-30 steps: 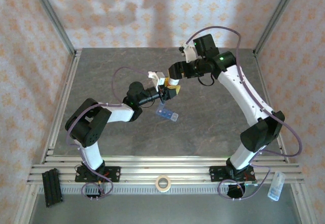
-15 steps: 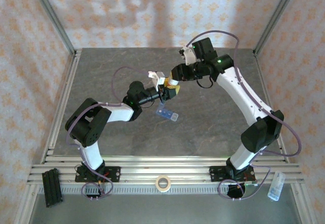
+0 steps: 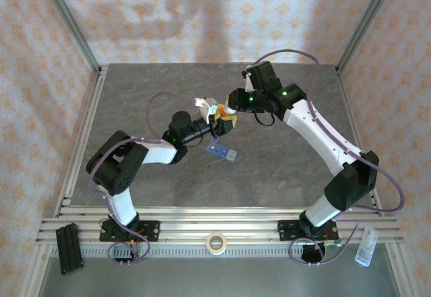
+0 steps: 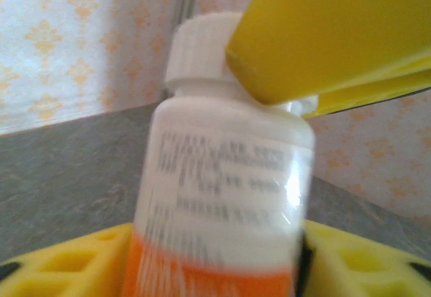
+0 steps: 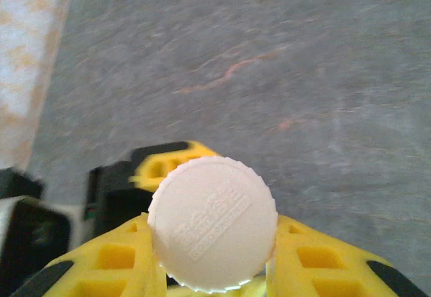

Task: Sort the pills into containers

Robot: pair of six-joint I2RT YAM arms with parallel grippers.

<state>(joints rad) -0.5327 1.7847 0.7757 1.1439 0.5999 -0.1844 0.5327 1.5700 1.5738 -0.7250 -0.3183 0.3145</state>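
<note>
Here, both arms elbows-out, wrists together over table (image 3: 283, 169); right claw (image 5: 215, 263) tight on bottle cap (image 5: 212, 223); left claw (image 4: 215, 273), hold unclear.

Clad in white shells (image 3: 315, 130) over black joints (image 3: 349, 184), trailed by purple cables (image 3: 153, 103), dotted with green lamps (image 3: 284, 93), tipped with yellow fingers (image 5: 316, 260).

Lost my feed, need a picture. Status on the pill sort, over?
Right gripper shut on white cap. Left gripper around bottle, grip unclear. Organiser strip on table, apart from both; nothing blocking it.
</note>
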